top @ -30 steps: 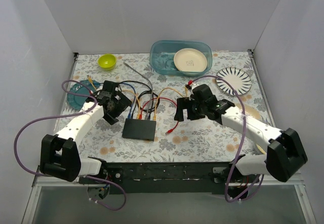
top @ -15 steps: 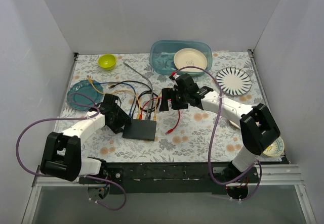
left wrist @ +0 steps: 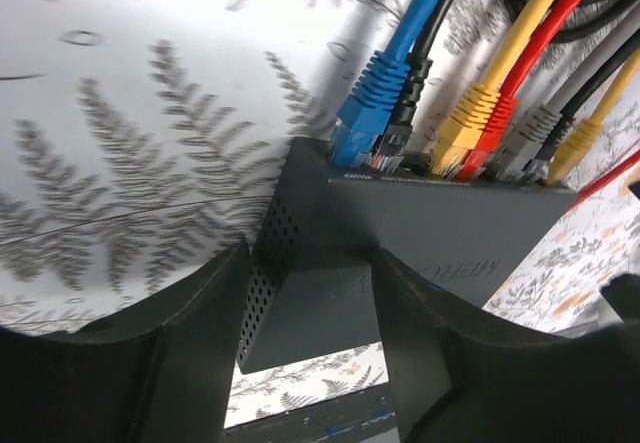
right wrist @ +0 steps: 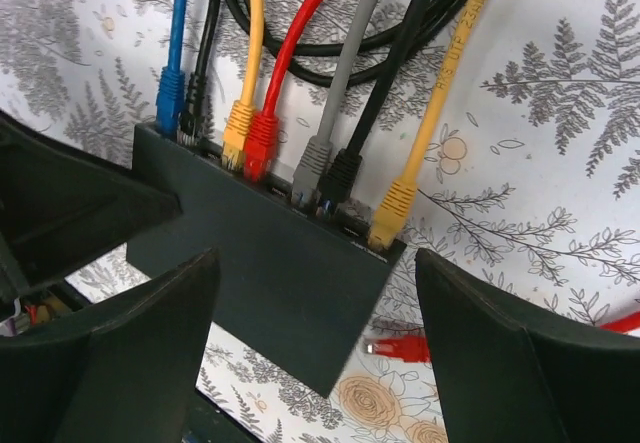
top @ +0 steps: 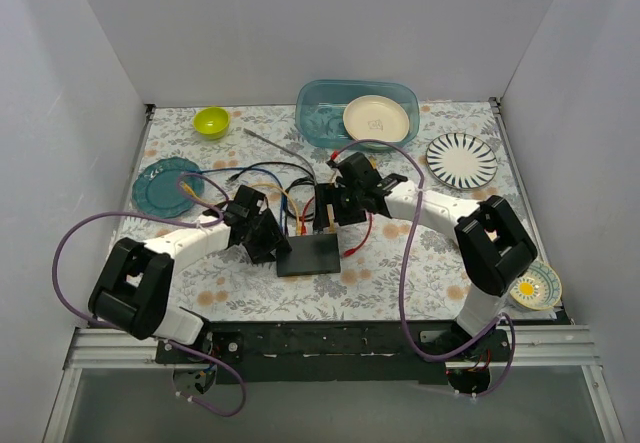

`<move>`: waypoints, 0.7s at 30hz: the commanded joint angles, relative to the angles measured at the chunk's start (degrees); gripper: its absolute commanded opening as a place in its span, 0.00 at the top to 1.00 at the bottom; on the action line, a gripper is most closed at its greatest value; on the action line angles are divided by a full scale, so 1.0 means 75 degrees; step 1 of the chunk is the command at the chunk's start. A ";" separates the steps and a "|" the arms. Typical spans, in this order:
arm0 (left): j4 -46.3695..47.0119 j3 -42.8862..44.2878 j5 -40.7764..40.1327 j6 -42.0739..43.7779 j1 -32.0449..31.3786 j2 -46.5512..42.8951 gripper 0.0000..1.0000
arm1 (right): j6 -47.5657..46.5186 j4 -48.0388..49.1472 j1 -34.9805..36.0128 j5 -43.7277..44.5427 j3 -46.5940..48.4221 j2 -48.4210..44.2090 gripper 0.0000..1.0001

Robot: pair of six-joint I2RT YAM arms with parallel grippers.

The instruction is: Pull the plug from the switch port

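**A:** Is there any writing to read?

**B:** Hardly. The switch [top: 312,256] has faint raised lettering on its lid and a thin label strip above the ports. Both are too small to make out.

**A:** Where is the switch?

**B:** It lies flat near the middle of the floral worktop [top: 420,263], with its ports facing far. A row of plugs [right wrist: 315,168] fills them. From left to right they are blue, black, yellow, red, grey, black and yellow. A loose red plug [right wrist: 400,348] lies on the worktop just right of the switch.

**A:** And the arms?

**B:** The left fingers [left wrist: 130,363] are apart and straddle the switch's left end. I can't tell whether they touch it. The right fingers [right wrist: 130,363] are spread wide above the switch and hold nothing.

**A:** Any containers?

**B:** A clear blue tub [top: 315,113] at the far edge holds a cream plate [top: 378,118]. A green bowl [top: 211,121] sits far left.
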 commanded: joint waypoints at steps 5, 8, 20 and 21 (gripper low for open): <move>-0.0853 0.0674 -0.0773 0.0054 -0.0189 -0.0796 0.37 | -0.0430 -0.0568 -0.0051 0.1016 0.0833 0.0461 0.18; -0.1205 0.0674 -0.0926 -0.0098 -0.0189 -0.1464 0.36 | -0.0488 -0.0640 -0.0180 0.1215 0.0869 0.0660 0.26; -0.0409 -0.0451 0.0865 0.0370 -0.1582 -0.2370 0.51 | -0.0664 -0.0441 -0.0286 0.0853 0.0272 0.1012 0.53; -0.0339 -0.0497 0.0948 0.0382 -0.1700 -0.2359 0.52 | -0.0699 -0.0417 -0.0297 0.0841 0.0190 0.0989 0.53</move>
